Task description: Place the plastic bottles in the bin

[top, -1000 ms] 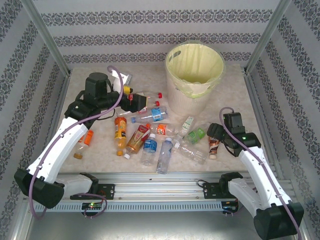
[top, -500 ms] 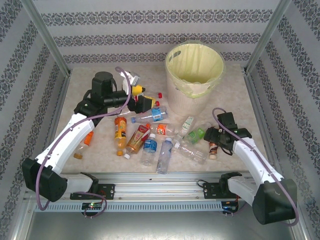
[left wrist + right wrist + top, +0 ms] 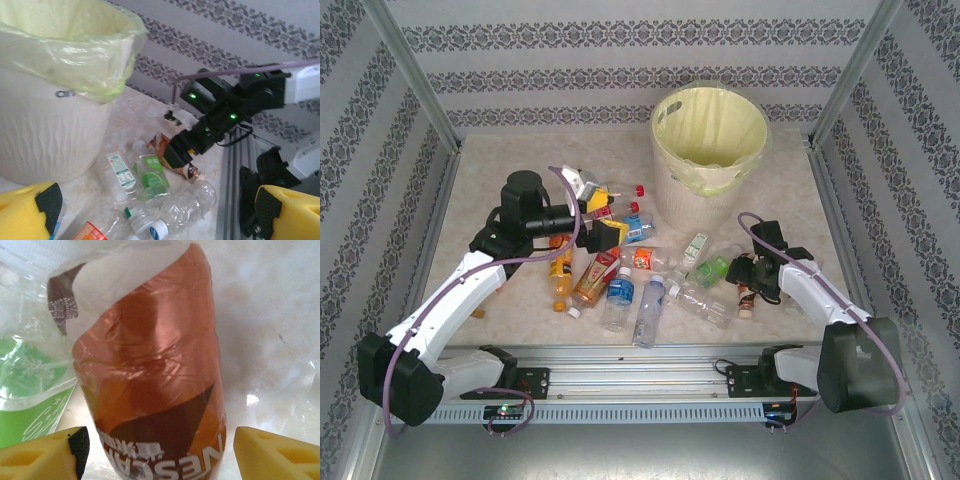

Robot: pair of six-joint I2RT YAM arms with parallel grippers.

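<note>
Several plastic bottles lie scattered mid-table in front of the pale-yellow bin, which stands upright at the back. My right gripper is low over a brown-labelled bottle at the right end of the pile. In the right wrist view that bottle lies between my yellow fingers, with a narrow gap on each side; the right gripper is open around it. My left gripper hovers open over the bottles left of the bin, holding nothing. The left wrist view shows the bin and the right gripper.
A green-labelled bottle and a clear crushed bottle lie just beside the brown one. An orange bottle lies under my left arm. Patterned walls and metal posts close in both sides; a rail runs along the near edge.
My right gripper has come down around the brown-labelled bottle, its fingers narrowing. My left gripper has moved right and nearer, over the bottles.
</note>
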